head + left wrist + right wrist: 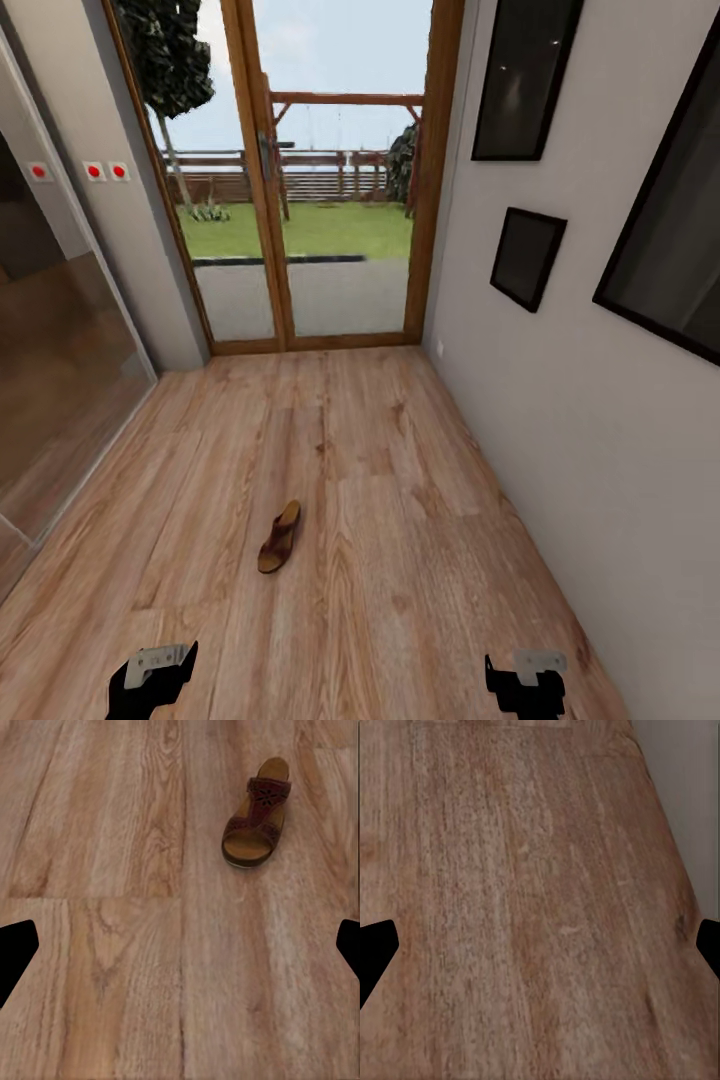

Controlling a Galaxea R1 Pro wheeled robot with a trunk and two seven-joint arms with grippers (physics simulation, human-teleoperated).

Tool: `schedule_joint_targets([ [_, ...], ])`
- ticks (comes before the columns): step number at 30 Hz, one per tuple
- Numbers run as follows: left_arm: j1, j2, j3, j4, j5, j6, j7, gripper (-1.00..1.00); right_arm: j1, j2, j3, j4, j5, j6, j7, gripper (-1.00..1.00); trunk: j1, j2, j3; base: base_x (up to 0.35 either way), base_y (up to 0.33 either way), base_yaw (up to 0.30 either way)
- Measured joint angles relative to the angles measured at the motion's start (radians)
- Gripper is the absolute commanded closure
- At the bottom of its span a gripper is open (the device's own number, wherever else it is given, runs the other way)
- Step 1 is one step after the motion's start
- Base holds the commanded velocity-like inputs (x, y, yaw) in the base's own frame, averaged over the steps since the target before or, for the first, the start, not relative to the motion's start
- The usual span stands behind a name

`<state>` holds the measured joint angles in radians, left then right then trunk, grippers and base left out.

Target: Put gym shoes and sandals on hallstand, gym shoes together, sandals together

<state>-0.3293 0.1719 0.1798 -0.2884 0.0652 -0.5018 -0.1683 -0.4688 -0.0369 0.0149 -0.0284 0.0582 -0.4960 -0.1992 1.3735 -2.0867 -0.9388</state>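
lying on the floor: one sandal (280, 537), alone on the wood planks near the middle of the corridor, resting flat on its sole
sandal look: dark brown wide strap with cut-out pattern, tan sole, seen closer in the left wrist view (257, 823)
sandal position: ahead of the robot, between the two arms but nearer the left one, well apart from both grippers
floor (400, 520): light brown wood-plank laminate with clear grain, running up to the door
left gripper (152, 672): low at the near edge of the head view, hanging above the floor, released and holding nothing; in its wrist view its dark fingertips (15, 949) stand wide apart at the two sides
right gripper (527, 680): low at the near edge on the other side, close to the wall, also released and empty; its fingertips (375, 949) sit wide apart over bare planks
door (330, 180): glazed, wood-framed, at the far end of the corridor, with lawn, a fence and a tree outside
right wall (560, 420): pale grey, carrying three dark framed pictures (527, 257)
left side: a glass panel (50, 360) reflecting the floor, and red-dotted switches (106, 171) on the wall beside the door
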Motion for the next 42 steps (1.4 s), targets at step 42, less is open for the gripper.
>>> schedule_joint_targets([
  [42,-0.001,0.000,-0.001,-0.001,0.000,0.000,0.000,-1.00,0.000,0.003,0.000,-0.001,0.000,0.000,0.003,-1.00,0.000,0.000,0.000,0.162,-0.085,0.000],
])
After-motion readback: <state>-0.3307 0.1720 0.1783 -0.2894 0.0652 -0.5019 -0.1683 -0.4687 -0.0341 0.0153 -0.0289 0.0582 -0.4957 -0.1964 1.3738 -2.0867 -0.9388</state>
